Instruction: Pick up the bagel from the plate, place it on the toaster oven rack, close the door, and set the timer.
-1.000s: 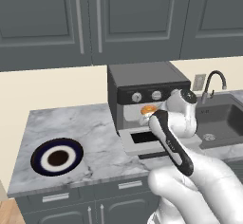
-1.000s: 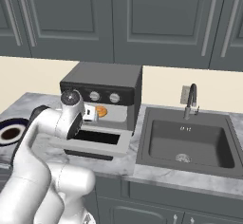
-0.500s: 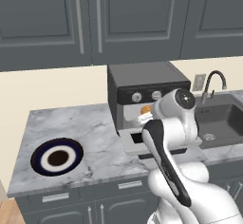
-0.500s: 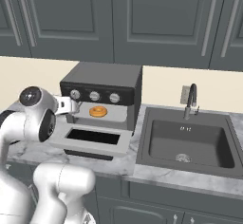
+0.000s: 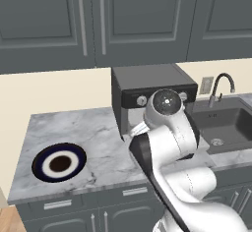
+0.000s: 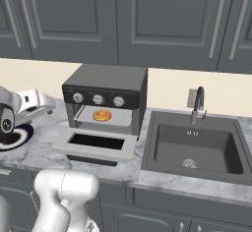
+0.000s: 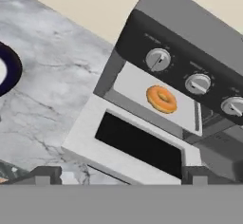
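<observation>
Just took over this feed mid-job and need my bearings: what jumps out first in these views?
The orange-brown bagel sits on the pale toaster oven rack, with the door dropped flat onto the marble counter in front. To the left, the navy-rimmed plate lies bare. The open hand hovers off the oven's front left, holding nothing.

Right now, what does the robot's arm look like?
The arm is glossy white and chunky, with rounded segments, dark grey bands at the joints and a round silvery cap on one joint. The gripper has two small dark grey, blocky finger tips. No cables show, only small markings on the round cap.
</observation>
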You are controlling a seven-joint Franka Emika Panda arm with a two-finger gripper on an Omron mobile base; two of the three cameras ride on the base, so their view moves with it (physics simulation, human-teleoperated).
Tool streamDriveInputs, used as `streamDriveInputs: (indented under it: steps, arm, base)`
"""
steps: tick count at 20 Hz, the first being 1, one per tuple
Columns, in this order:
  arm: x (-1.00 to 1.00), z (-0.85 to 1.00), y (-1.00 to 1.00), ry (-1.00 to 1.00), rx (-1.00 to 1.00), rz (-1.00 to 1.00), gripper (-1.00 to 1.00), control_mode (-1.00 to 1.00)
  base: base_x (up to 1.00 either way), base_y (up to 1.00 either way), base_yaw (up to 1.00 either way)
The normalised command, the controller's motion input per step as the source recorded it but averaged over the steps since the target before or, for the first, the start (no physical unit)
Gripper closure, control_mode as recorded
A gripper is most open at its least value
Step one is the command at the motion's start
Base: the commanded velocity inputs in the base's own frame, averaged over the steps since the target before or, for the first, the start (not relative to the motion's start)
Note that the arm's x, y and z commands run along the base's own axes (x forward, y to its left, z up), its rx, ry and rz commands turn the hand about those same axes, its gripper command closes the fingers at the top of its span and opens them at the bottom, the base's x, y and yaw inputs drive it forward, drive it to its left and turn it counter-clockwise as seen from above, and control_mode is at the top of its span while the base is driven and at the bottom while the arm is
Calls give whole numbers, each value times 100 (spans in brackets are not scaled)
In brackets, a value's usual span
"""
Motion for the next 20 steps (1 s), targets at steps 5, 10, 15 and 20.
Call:
streamDriveInputs:
  steps: [5, 10, 15, 20]
  arm:
    - [-54, -21, 39, 0, -33, 0, -100, -100]
    - [-27, -39, 21, 0, -30, 0, -100, -100]
    - [1, -44, 0, 4, -20, -1, -100, -100]
    - [21, -31, 0, 14, -8, -7, -100, -100]
  base:
    - [0, 0, 0]
    - [0, 0, 0]
    - [0, 0, 0]
    - [0, 0, 0]
